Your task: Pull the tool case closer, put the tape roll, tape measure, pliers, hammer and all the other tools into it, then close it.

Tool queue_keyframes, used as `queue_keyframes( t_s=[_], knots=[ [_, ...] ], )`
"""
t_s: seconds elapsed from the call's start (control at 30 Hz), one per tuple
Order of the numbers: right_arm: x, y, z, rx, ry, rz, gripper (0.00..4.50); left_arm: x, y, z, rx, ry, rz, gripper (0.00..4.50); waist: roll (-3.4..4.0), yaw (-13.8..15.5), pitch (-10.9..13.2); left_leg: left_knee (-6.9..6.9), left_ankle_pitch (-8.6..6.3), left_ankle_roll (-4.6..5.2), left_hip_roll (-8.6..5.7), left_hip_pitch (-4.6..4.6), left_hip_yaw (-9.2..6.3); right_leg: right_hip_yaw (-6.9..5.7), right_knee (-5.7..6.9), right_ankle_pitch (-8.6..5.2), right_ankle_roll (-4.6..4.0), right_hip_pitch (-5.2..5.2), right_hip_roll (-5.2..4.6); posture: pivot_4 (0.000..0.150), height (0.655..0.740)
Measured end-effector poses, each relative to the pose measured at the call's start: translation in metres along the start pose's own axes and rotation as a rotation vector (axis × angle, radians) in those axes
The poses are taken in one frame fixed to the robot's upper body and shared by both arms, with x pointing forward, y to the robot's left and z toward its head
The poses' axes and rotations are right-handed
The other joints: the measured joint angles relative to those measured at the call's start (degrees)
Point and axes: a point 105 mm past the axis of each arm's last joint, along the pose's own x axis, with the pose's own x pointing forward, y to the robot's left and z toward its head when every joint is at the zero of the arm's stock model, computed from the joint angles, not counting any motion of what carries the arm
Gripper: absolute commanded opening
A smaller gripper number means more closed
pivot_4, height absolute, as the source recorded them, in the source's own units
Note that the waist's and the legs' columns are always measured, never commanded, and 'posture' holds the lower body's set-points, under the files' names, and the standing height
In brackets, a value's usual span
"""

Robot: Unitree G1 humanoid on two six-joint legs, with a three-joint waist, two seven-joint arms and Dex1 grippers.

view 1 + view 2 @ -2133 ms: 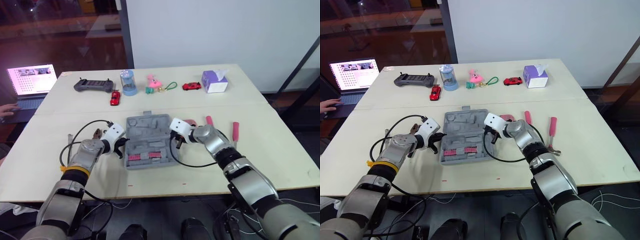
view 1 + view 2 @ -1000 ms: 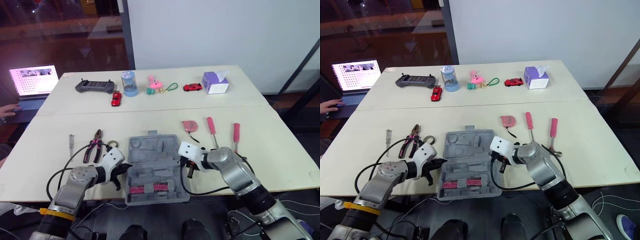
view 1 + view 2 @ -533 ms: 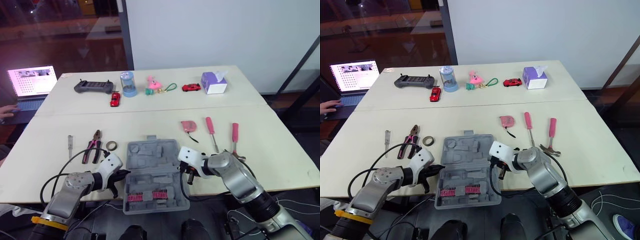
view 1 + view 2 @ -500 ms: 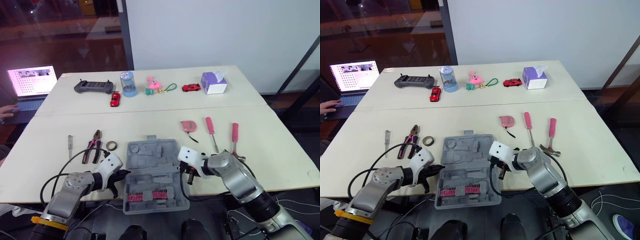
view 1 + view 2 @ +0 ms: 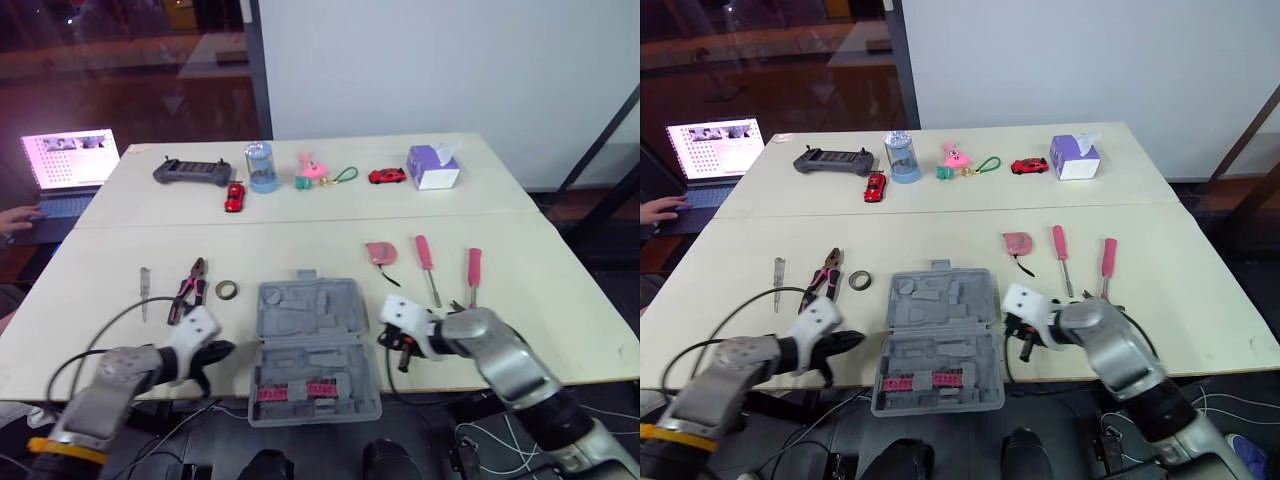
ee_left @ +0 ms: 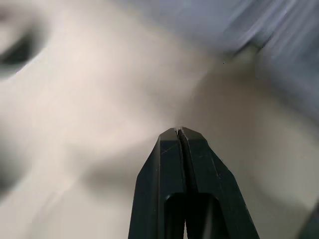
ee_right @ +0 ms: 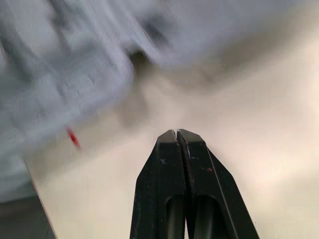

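Beside the open grey tool case [image 5: 315, 345], left pincer [image 6: 178, 130] and right pincer [image 7: 177, 132] are pinched together.

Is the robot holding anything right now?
No, nothing. The left gripper and right gripper are both shut and empty, either side of the tool case.

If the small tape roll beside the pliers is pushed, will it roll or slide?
The tape roll lies flat on the table, so it would probably slide, not roll. It looks small and hollow, likely light. Tipped onto its edge, it might roll away.
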Motion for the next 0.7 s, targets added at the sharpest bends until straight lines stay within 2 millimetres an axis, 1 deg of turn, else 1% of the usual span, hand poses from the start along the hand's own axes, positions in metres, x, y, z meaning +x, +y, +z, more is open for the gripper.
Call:
queue_keyframes(
  t_s=[0.07,0.1,0.13,0.17,0.2,0.27,0.3,0.4,0.5,0.53,0.57,0.7],
  knots=[
    [-0.029,-0.010,0.011,0.050,-0.130,-0.041,0.06,-0.032,0.019,0.006,-0.040,-0.061,0.072,0.06,0.00,0.09,0.01,-0.01,-0.02,0.03,0.02,0.02,0.01,0.01,-0.02,0.00,0.01,0.02,0.00,0.150,0.7400],
    [-0.043,-0.016,0.014,0.064,-0.170,-0.074,0.06,-0.046,0.027,0.008,-0.046,-0.089,0.110,0.06,0.00,0.11,0.01,-0.01,-0.06,0.10,0.03,0.05,0.04,0.01,-0.04,0.01,0.01,0.05,-0.01,0.150,0.7400],
    [-0.056,-0.022,0.012,0.078,-0.191,-0.110,0.06,-0.060,0.034,0.009,-0.048,-0.107,0.152,0.06,0.00,0.15,0.01,-0.01,-0.11,0.19,0.03,0.11,0.09,0.01,-0.06,0.01,0.01,0.11,-0.01,0.150,0.7400],
    [-0.068,-0.027,0.006,0.097,-0.194,-0.145,0.06,-0.073,0.040,0.007,-0.051,-0.116,0.192,0.06,0.00,0.18,0.01,0.00,-0.16,0.28,0.03,0.11,0.14,0.03,-0.07,0.01,0.01,0.12,-0.01,0.150,0.7400],
    [-0.077,-0.030,-0.002,0.118,-0.186,-0.171,0.30,-0.084,0.044,0.003,-0.058,-0.118,0.225,0.02,-0.01,0.21,0.01,0.00,-0.19,0.33,0.03,0.13,0.17,0.04,-0.08,0.00,0.02,0.14,-0.01,0.150,0.7400],
    [-0.088,-0.033,-0.016,0.153,-0.184,-0.209,0.88,-0.101,0.051,-0.011,-0.074,-0.106,0.295,0.56,-0.01,0.21,0.01,0.00,-0.21,0.36,0.05,0.15,0.23,0.06,-0.08,0.00,0.03,0.14,-0.01,0.150,0.7400],
    [-0.093,-0.035,-0.024,0.173,-0.179,-0.229,1.33,-0.108,0.055,-0.019,-0.089,-0.094,0.322,0.85,-0.01,0.20,0.01,0.01,-0.21,0.36,0.06,0.15,0.26,0.08,-0.08,0.00,0.02,0.14,-0.01,0.150,0.7400],
    [-0.108,-0.043,-0.045,0.224,-0.166,-0.294,2.83,-0.127,0.069,-0.037,-0.163,-0.087,0.400,2.33,-0.03,0.16,0.03,0.02,-0.21,0.37,0.06,0.16,0.30,0.10,-0.08,0.00,0.03,0.13,0.00,0.150,0.7400],
    [-0.117,-0.046,-0.053,0.246,-0.178,-0.326,4.33,-0.140,0.078,-0.046,-0.217,-0.101,0.457,3.89,-0.03,0.10,0.03,0.01,-0.23,0.39,0.09,0.17,0.31,0.12,-0.07,0.00,0.03,0.13,0.01,0.150,0.7400],
    [-0.119,-0.046,-0.054,0.248,-0.184,-0.333,4.50,-0.142,0.081,-0.047,-0.231,-0.112,0.472,4.36,-0.03,0.05,0.03,0.01,-0.23,0.39,0.09,0.17,0.31,0.12,-0.07,0.00,0.03,0.12,0.02,0.150,0.7400],
    [-0.120,-0.048,-0.054,0.246,-0.188,-0.342,4.50,-0.145,0.084,-0.050,-0.238,-0.113,0.485,4.46,-0.03,-0.02,0.02,0.00,-0.23,0.39,0.10,0.19,0.31,0.13,-0.06,0.00,0.03,0.12,0.03,0.150,0.7400],
    [-0.121,-0.045,-0.062,0.245,-0.170,-0.348,4.50,-0.148,0.089,-0.062,-0.279,-0.104,0.512,4.46,-0.02,-0.02,0.02,-0.01,-0.24,0.41,0.11,0.18,0.32,0.15,-0.07,0.00,0.03,0.11,0.04,0.150,0.7400]
  ],
)
